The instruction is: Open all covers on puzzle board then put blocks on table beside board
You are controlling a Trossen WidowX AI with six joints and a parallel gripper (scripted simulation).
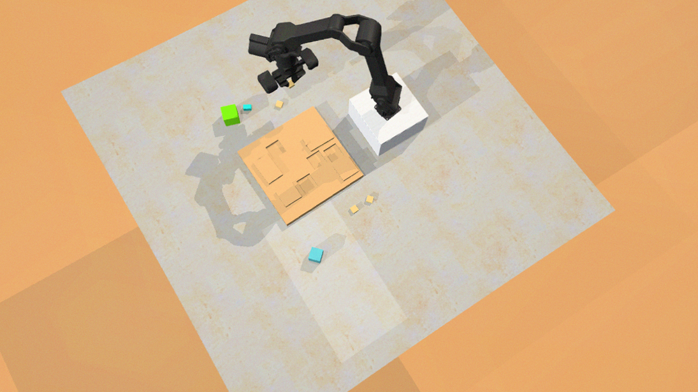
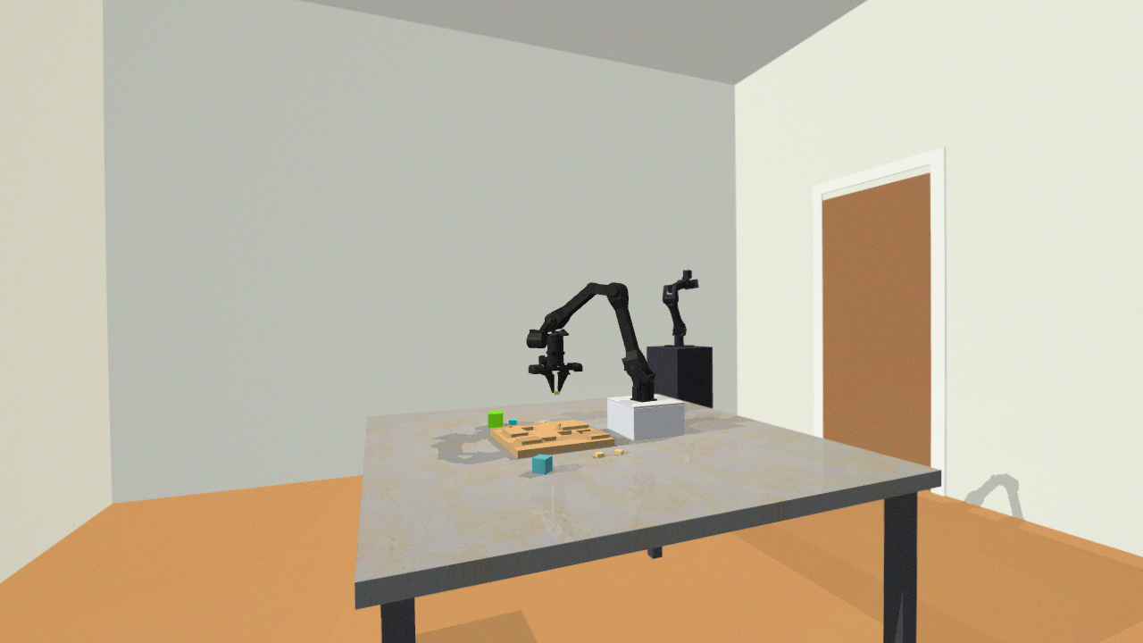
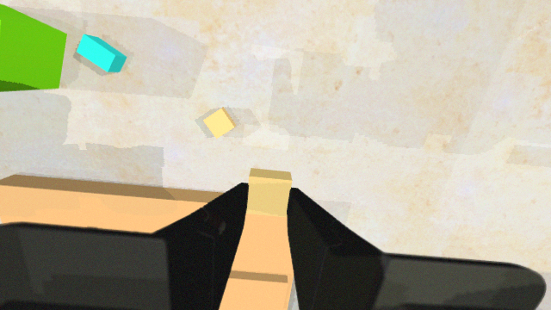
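Note:
My gripper (image 1: 290,82) (image 2: 555,390) (image 3: 268,194) is shut on a small yellow block (image 1: 291,84) (image 2: 555,392) (image 3: 269,195), held in the air past the far edge of the orange puzzle board (image 1: 287,129) (image 2: 523,453) (image 3: 108,211). The board's covers and wells show small in the top view; the wells that I can make out look empty. A second yellow block (image 1: 279,103) (image 3: 219,122) rests on the table beyond that same edge. Two more, one yellow block (image 1: 354,209) (image 2: 599,455) and another yellow block (image 1: 370,199) (image 2: 619,451), rest off the board's opposite side.
A green cube (image 1: 230,114) (image 2: 495,419) (image 3: 30,52) stands near the board's far left corner, with a small cyan block (image 1: 247,106) (image 2: 513,421) (image 3: 99,53) beside it. A larger teal cube (image 1: 315,254) (image 2: 542,463) stands in front of the board. The white base (image 1: 407,120) (image 2: 659,420) carries the arm.

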